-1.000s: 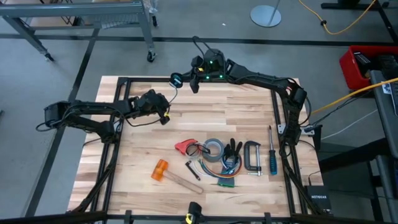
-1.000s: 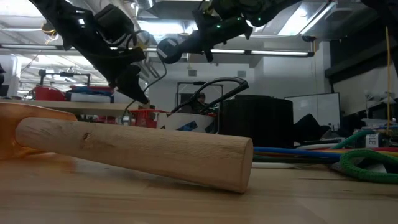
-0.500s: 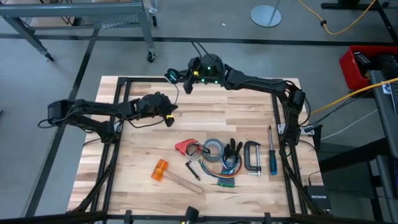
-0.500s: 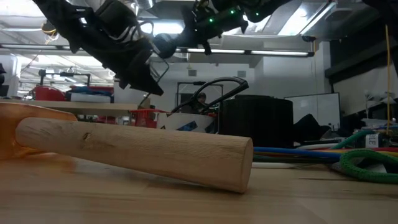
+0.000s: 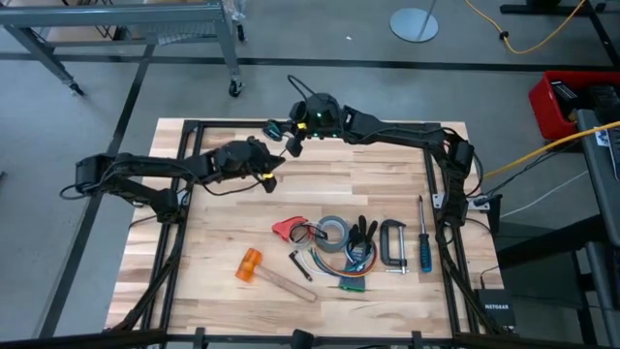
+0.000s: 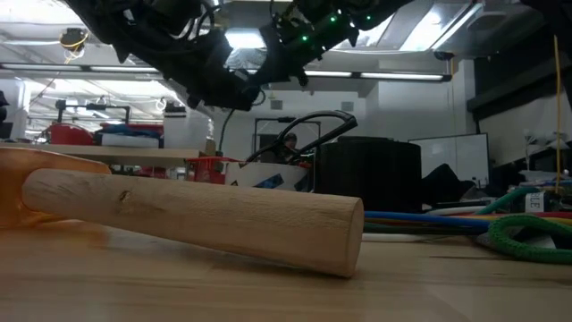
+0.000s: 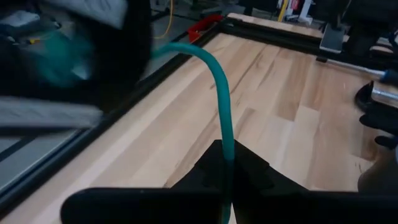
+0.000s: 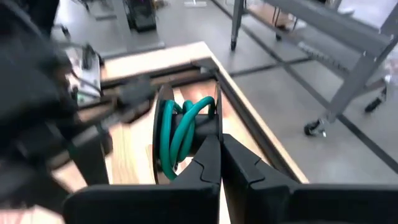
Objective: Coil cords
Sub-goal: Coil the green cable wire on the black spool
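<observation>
Grey concrete floor (image 5: 116, 87) around the light wooden plank surface (image 5: 387, 194). Grey metal wheeled rack (image 5: 145, 29) on the floor beyond its far-left corner. Round white stand base (image 5: 415, 23) farther right; long yellow cable (image 5: 542, 34) trailing near it. Red bin (image 5: 567, 102) at the right. Low view: white walls, bright ceiling strip lights (image 6: 402, 73), large dark box (image 6: 371, 174).

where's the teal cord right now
In the high view the teal cord is held above the table's far middle, coiled on a spool at the right gripper and pinched by the left gripper.
</observation>
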`<state>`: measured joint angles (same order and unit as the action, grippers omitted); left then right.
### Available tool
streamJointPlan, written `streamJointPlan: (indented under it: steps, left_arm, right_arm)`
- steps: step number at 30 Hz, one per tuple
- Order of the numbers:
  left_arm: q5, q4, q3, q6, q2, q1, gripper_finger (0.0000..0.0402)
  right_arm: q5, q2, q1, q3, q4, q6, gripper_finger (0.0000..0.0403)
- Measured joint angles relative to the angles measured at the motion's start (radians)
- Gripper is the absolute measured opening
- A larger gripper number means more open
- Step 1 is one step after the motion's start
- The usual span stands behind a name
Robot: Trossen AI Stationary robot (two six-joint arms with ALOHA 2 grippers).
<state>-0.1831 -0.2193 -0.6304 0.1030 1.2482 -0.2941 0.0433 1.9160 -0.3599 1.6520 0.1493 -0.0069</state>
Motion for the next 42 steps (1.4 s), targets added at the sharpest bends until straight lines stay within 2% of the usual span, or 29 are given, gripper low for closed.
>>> streamJointPlan:
  steps: [12,19,30,42]
  left_arm:
    - [-0.03,0.101,-0.002,0.001,-0.119,-0.042,0.0]
    - [-0.031,0.201,-0.002,0.002,-0.191,-0.075,0.0]
    - [-0.034,0.43,-0.002,0.048,-0.194,-0.079,0.0]
    - [-0.013,0.443,0.034,0.085,-0.194,-0.045,0.0007]
  right_arm:
    - [0.002,0.0,0.0,0.0,0.232,-0.08,0.0001]
    - [0.099,0.0,0.0,0.0,0.3,-0.084,0.0001]
    - [0.293,-0.002,0.0,0.0,0.192,-0.067,0.0001]
    - [0.309,-0.002,-0.009,0.001,0.029,-0.025,0.0001]
